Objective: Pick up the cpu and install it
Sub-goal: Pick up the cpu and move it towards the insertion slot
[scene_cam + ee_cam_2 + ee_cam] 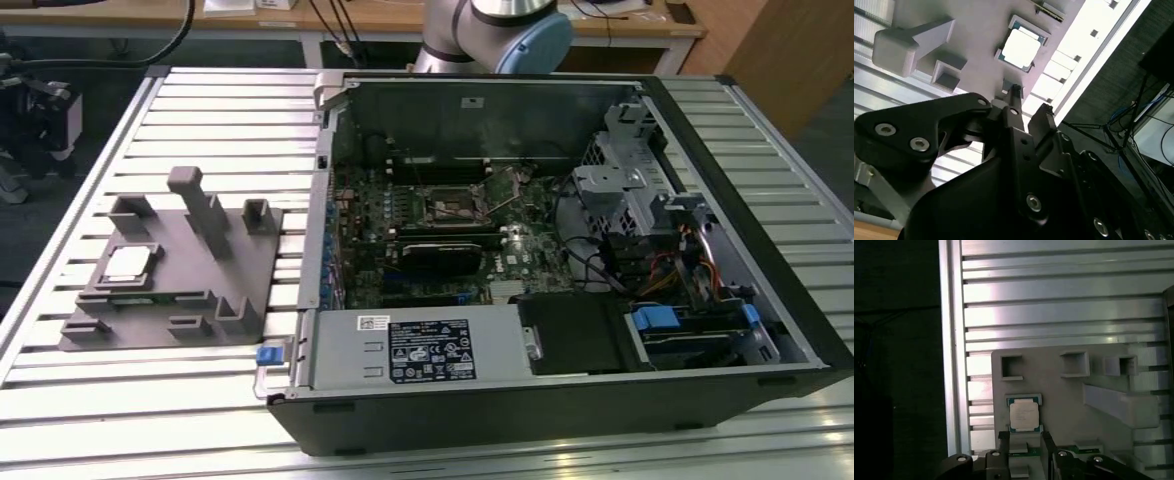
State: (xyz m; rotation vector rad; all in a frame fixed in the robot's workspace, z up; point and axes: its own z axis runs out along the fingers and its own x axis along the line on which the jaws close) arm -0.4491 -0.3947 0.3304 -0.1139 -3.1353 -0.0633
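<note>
The cpu [127, 263], a small square chip with a pale metal top, lies flat in a recess of the grey fixture [174, 300] on the exterior view's left. Both wrist views show the cpu [1021, 48] [1024, 415] from above, just past the black fingertips. My gripper [1029, 102] [1026, 442] hovers over the fixture [1064, 385], open, with nothing between its fingers. The gap between the fingers is narrower than the chip. The black square socket frame [447, 205] sits on the motherboard inside the open computer case.
The open computer case [747, 230] lies on the slatted aluminium table [214, 110], with a white-labelled metal box [414, 345] at its near side. Tall grey posts [200, 205] rise from the fixture beside the chip. The table's edge [951, 340] runs close to the fixture.
</note>
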